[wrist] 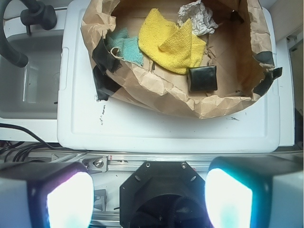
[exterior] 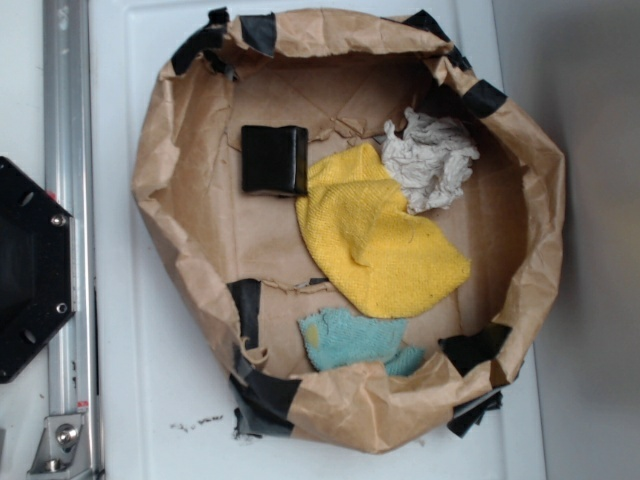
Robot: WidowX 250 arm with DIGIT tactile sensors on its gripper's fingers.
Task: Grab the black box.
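While the gripper (wrist: 149, 194) sits wide open over the black hexagonal plate (wrist: 161, 192), off the white board (wrist: 142, 128), nothing is between its glowing fingertips (wrist: 69, 197). The black box (exterior: 274, 160) lies on the floor of the brown paper basin (exterior: 170, 190), near the basin's taped far rim in the exterior view, flat, glossy, with a faint centre crease. Its right edge is just beside or touching the yellow cloth (exterior: 375, 240); can't tell which. A crumpled white rag (exterior: 430, 160) sits past the cloth's upper corner. A teal cloth (exterior: 350, 340) is by the opposite rim. Box is well apart from the gripper and unobstructed on top.
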